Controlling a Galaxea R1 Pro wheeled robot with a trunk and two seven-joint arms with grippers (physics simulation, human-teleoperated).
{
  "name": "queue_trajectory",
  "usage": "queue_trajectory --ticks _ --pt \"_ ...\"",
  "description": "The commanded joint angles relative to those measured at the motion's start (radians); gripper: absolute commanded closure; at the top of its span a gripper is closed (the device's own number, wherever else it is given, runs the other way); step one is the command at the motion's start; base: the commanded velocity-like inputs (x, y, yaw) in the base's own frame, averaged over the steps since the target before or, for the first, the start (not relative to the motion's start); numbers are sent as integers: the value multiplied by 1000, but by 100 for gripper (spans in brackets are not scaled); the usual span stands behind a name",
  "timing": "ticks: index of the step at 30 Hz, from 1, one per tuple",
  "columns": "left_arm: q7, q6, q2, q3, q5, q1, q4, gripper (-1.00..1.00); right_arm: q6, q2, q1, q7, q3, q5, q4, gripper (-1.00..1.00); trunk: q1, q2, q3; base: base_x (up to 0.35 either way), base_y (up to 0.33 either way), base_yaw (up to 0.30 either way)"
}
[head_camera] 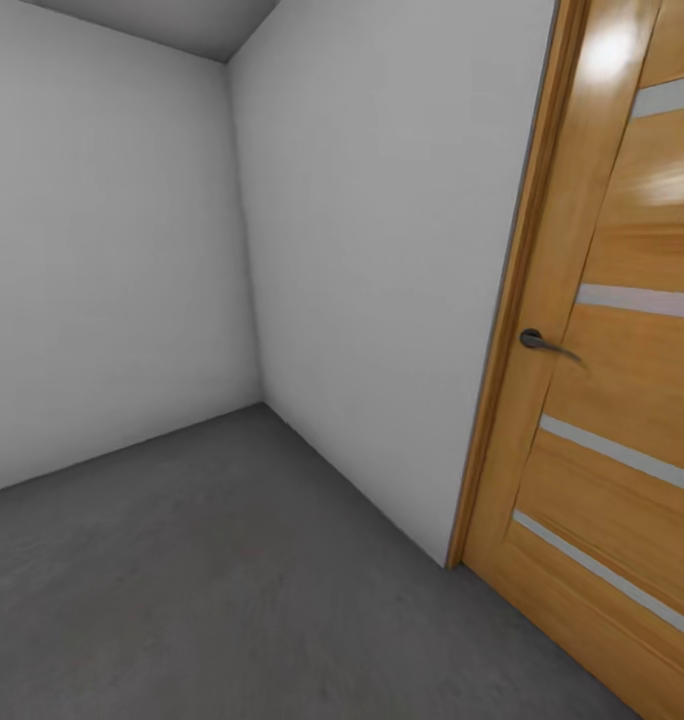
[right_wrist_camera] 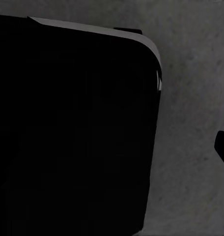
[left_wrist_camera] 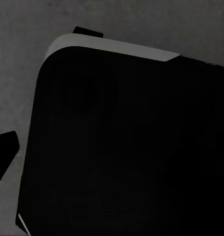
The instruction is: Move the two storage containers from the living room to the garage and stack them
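Apparently in transit, the robot faces a garage corner: grey walls (head_camera: 112, 260), dark concrete floor (head_camera: 232, 580), a wooden door (head_camera: 622, 400) at right. Both wrist cameras look down past a dark rounded body (likely the robot's own base) (left_wrist_camera: 126, 147); I cannot tell either end effector's state, nor where the containers are.

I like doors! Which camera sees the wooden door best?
The head view: the wooden door stands at the right with its dark handle. Both wrist views look down at grey concrete floor beside a black rounded body, no door.
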Motion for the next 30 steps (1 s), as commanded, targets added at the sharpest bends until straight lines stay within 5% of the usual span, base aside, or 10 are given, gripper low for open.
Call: queue_trajectory --ticks 1,14,30 --pt "1 -2 0 2 4 0 0 -100 -3 0 0 0 0 8 0 -100 1 0 -1 320 180 -288" --pt "1 -3 0 2 3 0 0 -100 -2 -1 0 0 -1 8 0 -100 1 0 -1 307 102 -288" --pt "1 -4 0 1 2 0 0 -100 -2 -1 0 0 -2 7 0 -100 1 0 -1 23 2 -288"
